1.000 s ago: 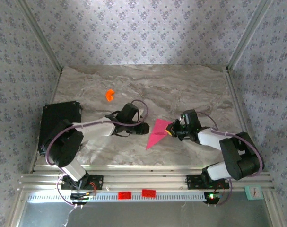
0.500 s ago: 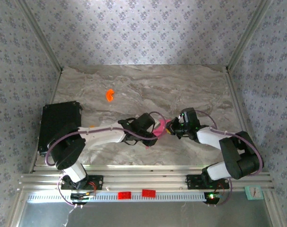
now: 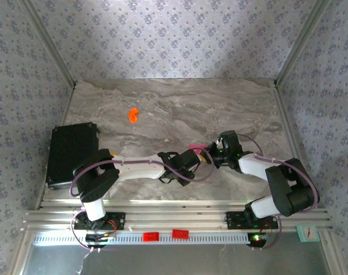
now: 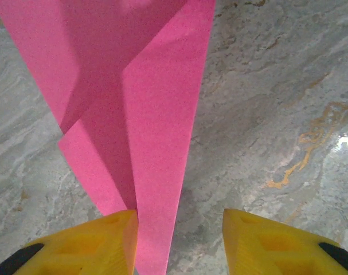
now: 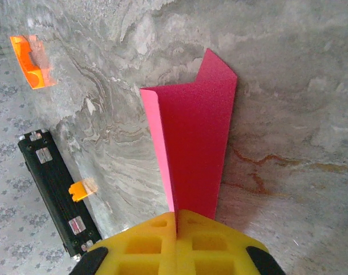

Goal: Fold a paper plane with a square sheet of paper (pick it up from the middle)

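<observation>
Right wrist view showed the right pincer (image 5: 176, 220) clamped shut on the paper plane (image 5: 194, 149) over the table (image 5: 288, 86); the left pincer (image 4: 179, 222) stood open around its pointed end.

Left gripper (image 4: 179, 229) with jaws apart, right gripper (image 5: 176, 220) pinched tight, wrists close together.

- I'm looking into a robot lab cell, not a home: wallpaper-printed panels (image 3: 162, 34) are standing between bare aluminium posts (image 3: 47, 43).
- Robot arms (image 3: 136, 166) are sitting bolted to slotted aluminium rails (image 3: 179, 217) along the marble-look counter (image 3: 231, 103), a measuring strip (image 3: 219, 236) running below.
</observation>
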